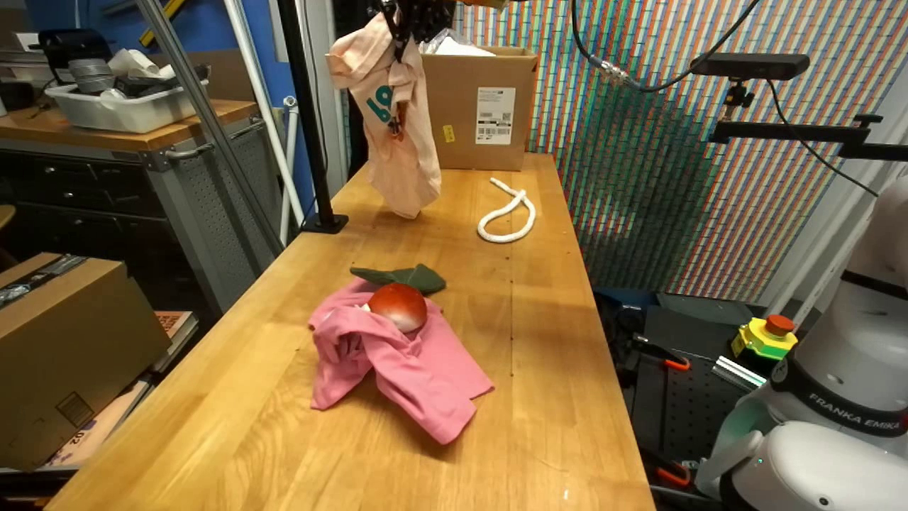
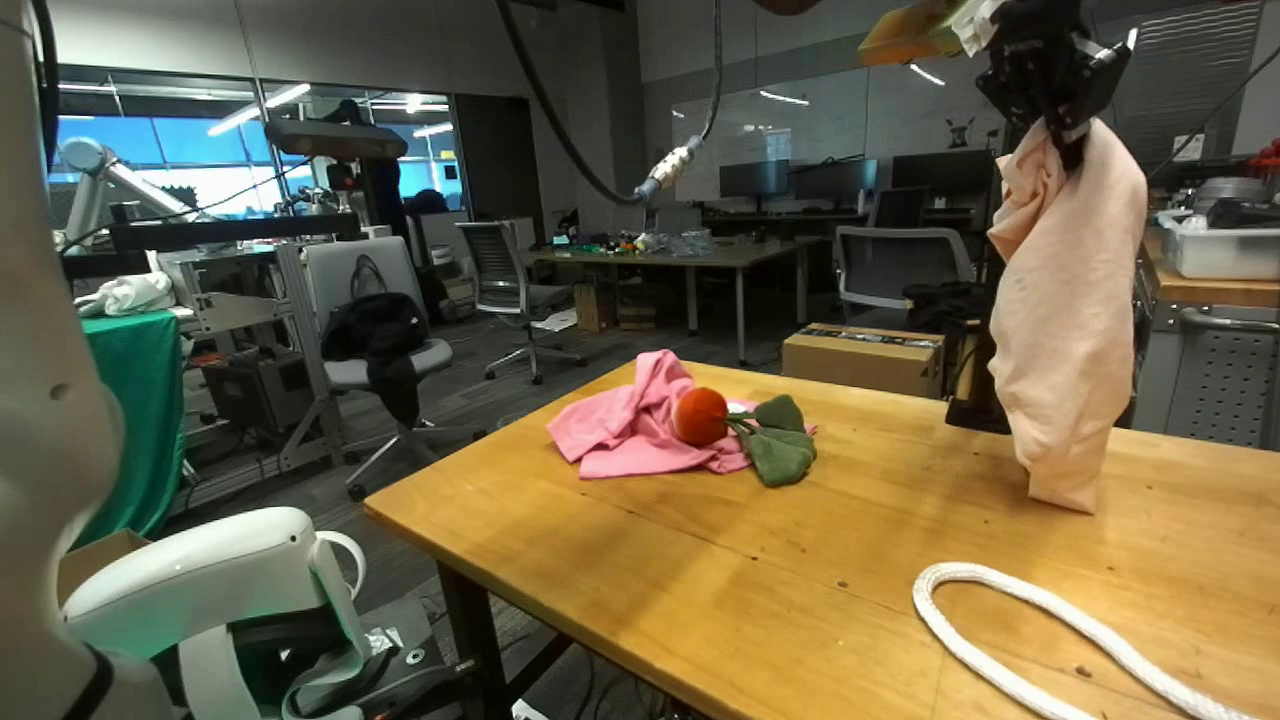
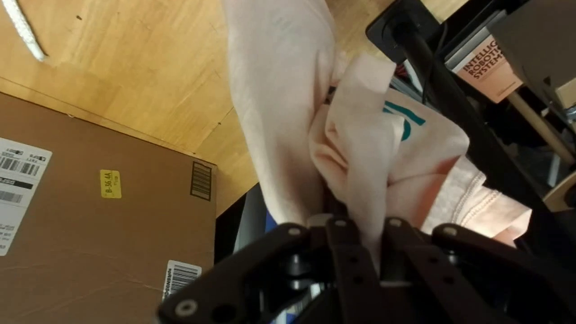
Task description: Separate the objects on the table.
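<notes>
Kinda dim around the far desk [image 2: 750, 255], glary at the windows [image 2: 200, 140], shadowed under the pink cloth [image 1: 418, 369], blurry on the gripper [image 3: 367, 225] in the wrist view.

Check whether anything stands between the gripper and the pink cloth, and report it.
Yes: the gripper is shut on the peach cloth, which hangs beneath it and would probably need releasing first. The red radish-like toy rests among the folds of the pink cloth, covering part of it. The white rope lies apart from both cloths.
</notes>
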